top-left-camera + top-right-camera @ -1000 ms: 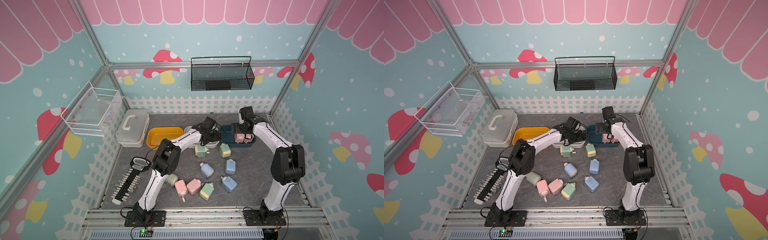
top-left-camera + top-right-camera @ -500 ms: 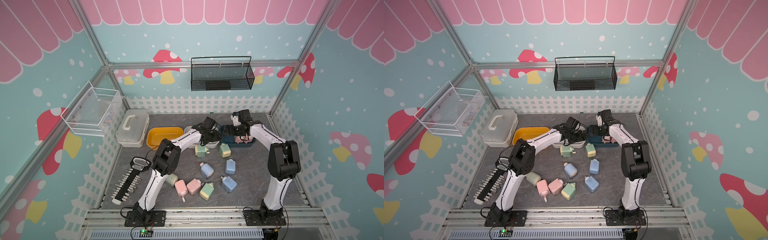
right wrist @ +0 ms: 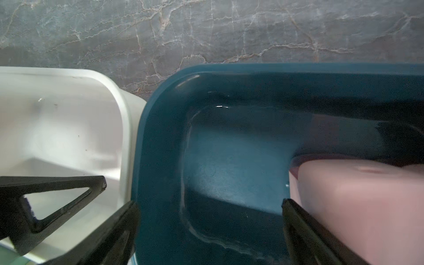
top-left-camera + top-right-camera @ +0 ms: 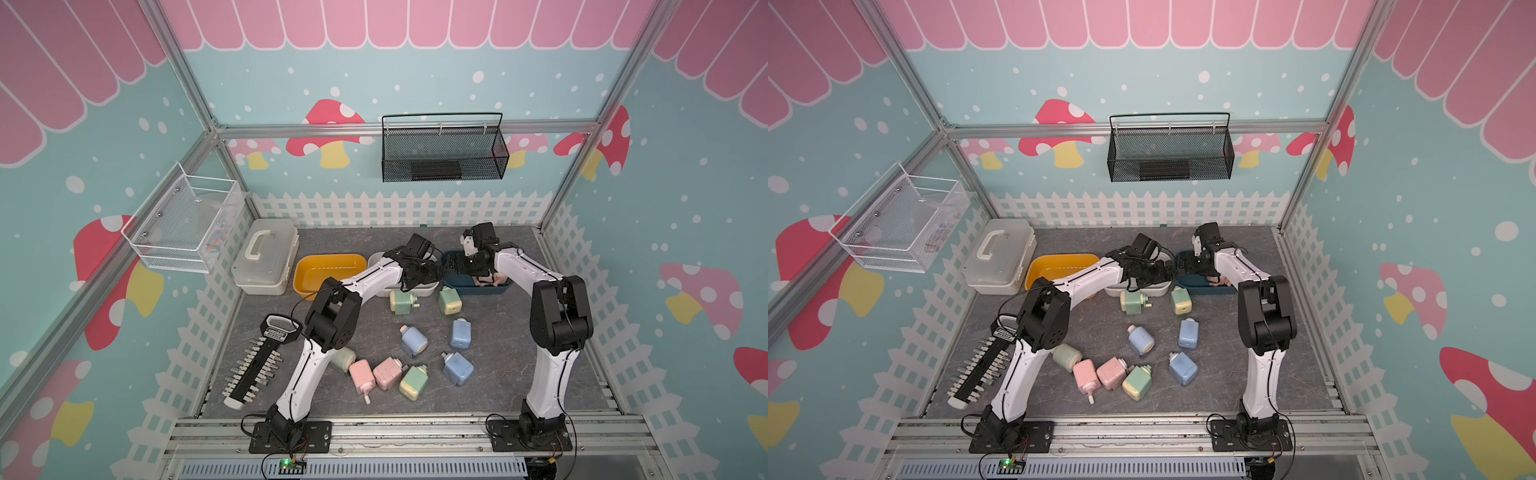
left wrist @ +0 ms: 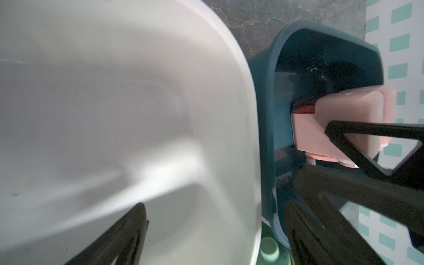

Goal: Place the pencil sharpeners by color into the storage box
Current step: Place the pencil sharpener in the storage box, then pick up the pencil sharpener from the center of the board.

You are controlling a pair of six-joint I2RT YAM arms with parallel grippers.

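Observed at far left of the grey mat (image 4: 511, 332): black bit rack (image 4: 253, 365) lying flat, with closed clear case (image 4: 266, 259) behind it.

Along the back row, side by side: yellow bin (image 4: 328, 272), white bin (image 4: 422, 291), teal bin (image 4: 478, 290). White and teal rims close against each other in the right wrist view.

Left gripper (image 5: 215, 206): jaws spread wide, holding nothing, poised over the white bin's end next to the teal bin.

Right gripper (image 3: 210, 203): likewise spread and empty, over the adjoining end of the teal bin. Near the left gripper in both top views.

Pink sharpener (image 3: 358, 206): lying inside the teal bin, toward its right end, touched by neither claw. Number of pink pieces there not determinable.

Nine loose sharpeners on the mat in front of the bins, left to right: green (image 4: 343, 359), pink (image 4: 360, 376), pink (image 4: 387, 372), green (image 4: 402, 302), green (image 4: 413, 382), blue (image 4: 413, 340), green (image 4: 449, 300), blue (image 4: 457, 368), blue (image 4: 461, 333).
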